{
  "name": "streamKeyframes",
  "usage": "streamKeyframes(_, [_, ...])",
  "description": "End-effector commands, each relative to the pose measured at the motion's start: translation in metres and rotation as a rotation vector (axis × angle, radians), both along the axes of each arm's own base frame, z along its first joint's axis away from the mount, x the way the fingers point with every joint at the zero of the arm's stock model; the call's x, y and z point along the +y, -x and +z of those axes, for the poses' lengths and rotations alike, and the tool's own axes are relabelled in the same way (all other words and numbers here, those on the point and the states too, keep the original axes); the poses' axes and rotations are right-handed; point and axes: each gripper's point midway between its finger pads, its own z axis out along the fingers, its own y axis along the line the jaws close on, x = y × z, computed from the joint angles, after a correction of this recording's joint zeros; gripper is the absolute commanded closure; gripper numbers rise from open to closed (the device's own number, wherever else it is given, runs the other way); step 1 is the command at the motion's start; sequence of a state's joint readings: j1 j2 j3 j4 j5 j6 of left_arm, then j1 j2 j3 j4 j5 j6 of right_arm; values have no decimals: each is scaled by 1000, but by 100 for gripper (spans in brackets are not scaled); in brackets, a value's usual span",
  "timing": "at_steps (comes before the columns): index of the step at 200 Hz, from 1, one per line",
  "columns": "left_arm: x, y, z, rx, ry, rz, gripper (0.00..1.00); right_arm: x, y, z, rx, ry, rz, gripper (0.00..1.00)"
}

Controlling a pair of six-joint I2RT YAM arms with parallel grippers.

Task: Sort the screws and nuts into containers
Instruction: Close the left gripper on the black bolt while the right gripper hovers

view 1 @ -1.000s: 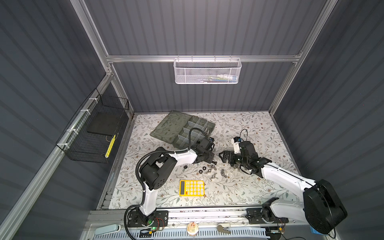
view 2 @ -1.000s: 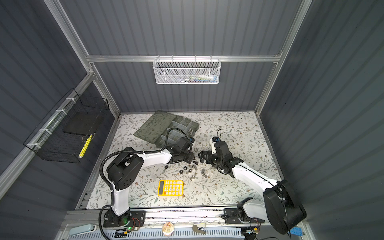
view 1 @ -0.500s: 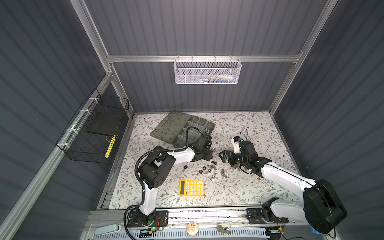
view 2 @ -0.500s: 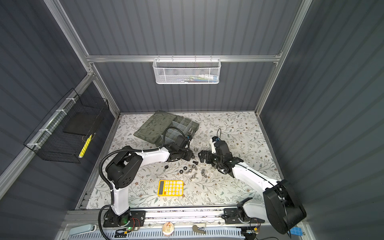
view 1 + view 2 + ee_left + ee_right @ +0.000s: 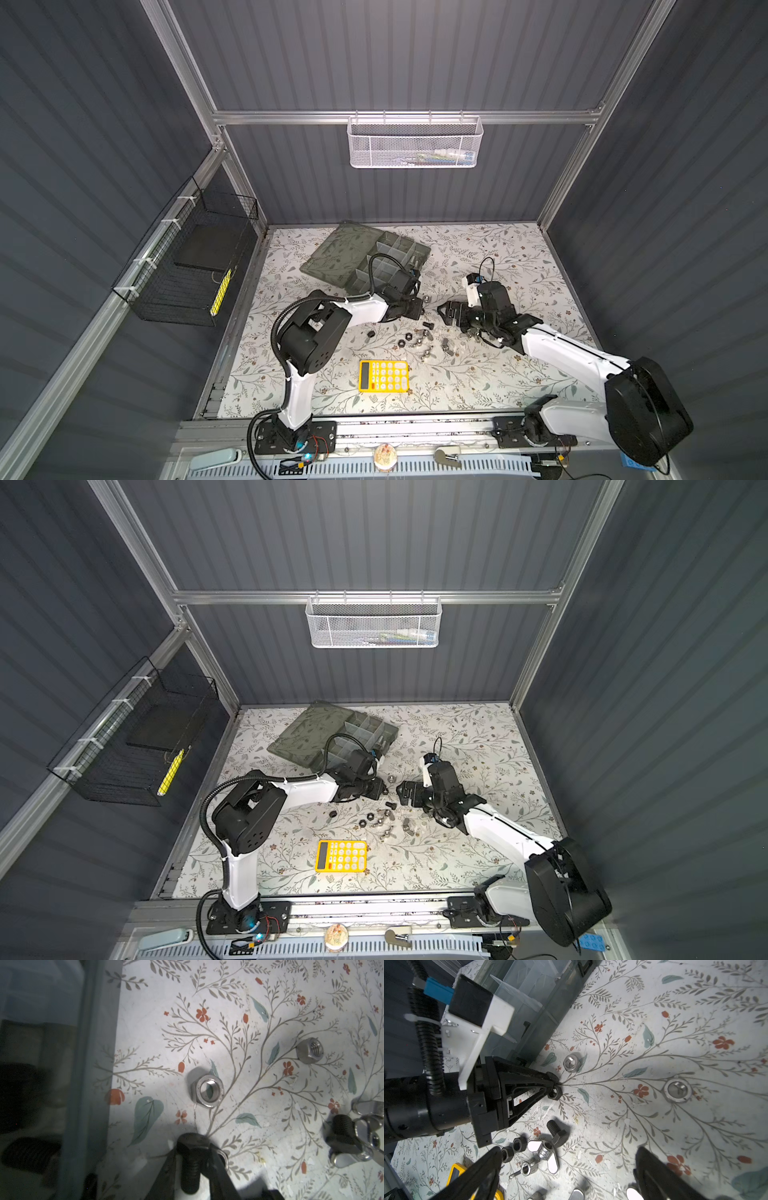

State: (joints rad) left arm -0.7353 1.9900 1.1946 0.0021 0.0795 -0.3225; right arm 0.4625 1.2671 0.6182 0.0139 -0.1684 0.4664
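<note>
My left gripper point(image 5: 194, 1147) is shut on a black screw point(image 5: 192, 1159), head outward, low over the table beside the containers' front wall point(image 5: 91, 1043). The containers are compartments of a grey-green box point(image 5: 395, 253) with its lid laid open. In both top views the left gripper point(image 5: 419, 309) point(image 5: 380, 791) faces my open right gripper point(image 5: 445, 311) point(image 5: 405, 791). A dark nut point(image 5: 554, 1093) lies against the left fingertips point(image 5: 550, 1079). Silver nuts point(image 5: 208, 1089) point(image 5: 309, 1050) lie ahead. Loose screws and nuts point(image 5: 419, 338) lie between my right gripper point(image 5: 568, 1153) and the calculator.
A yellow calculator point(image 5: 383, 376) lies near the front edge. On the table lie a black screw point(image 5: 557, 1132), black nuts point(image 5: 512, 1147) and wing nuts point(image 5: 546, 1154). A white mesh basket point(image 5: 413, 143) hangs on the back wall and a black wire basket point(image 5: 195, 270) on the left wall.
The left gripper has shifted slightly by the box's front edge with the black screw still in it. The right arm has not moved.
</note>
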Motion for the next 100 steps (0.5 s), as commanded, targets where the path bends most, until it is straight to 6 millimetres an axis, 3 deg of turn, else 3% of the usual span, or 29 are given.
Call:
streamKeyframes(1, [4, -4, -1, 16, 25, 31, 72, 2, -4, 7, -13, -8, 8, 1])
streamKeyframes(40, [7, -6, 2, 17, 53, 52, 72, 2, -4, 8, -14, -10, 9, 1])
streamKeyframes(100, [19, -11, -11, 26, 3, 104, 75, 2, -4, 8, -13, -14, 9, 1])
